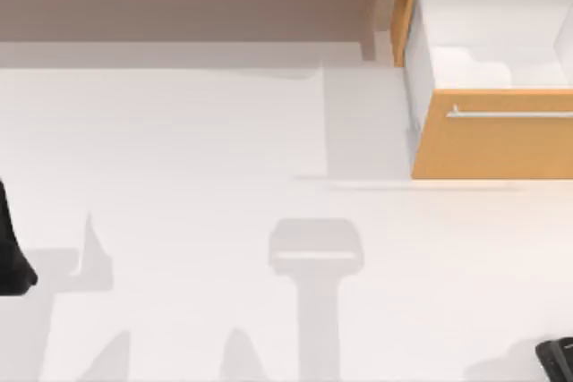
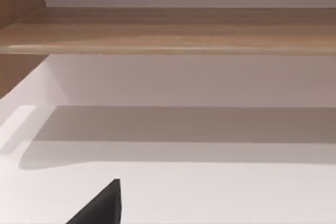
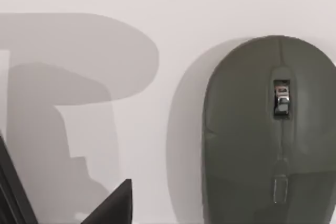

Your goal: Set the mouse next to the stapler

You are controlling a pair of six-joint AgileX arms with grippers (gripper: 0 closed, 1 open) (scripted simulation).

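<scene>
Left arm (image 1: 12,257): parked at the table's (image 1: 197,176) left edge; finger state cannot be told.
Drawer (image 1: 492,136): open, far right.
Mouse (image 3: 270,135): on the table, close under the right wrist camera.
Right gripper (image 1: 557,357): near right corner; finger state cannot be told.

Matt grey mouse (image 3: 268,135) on smooth white table (image 1: 179,176); wood-grain drawer front (image 1: 492,145).
</scene>
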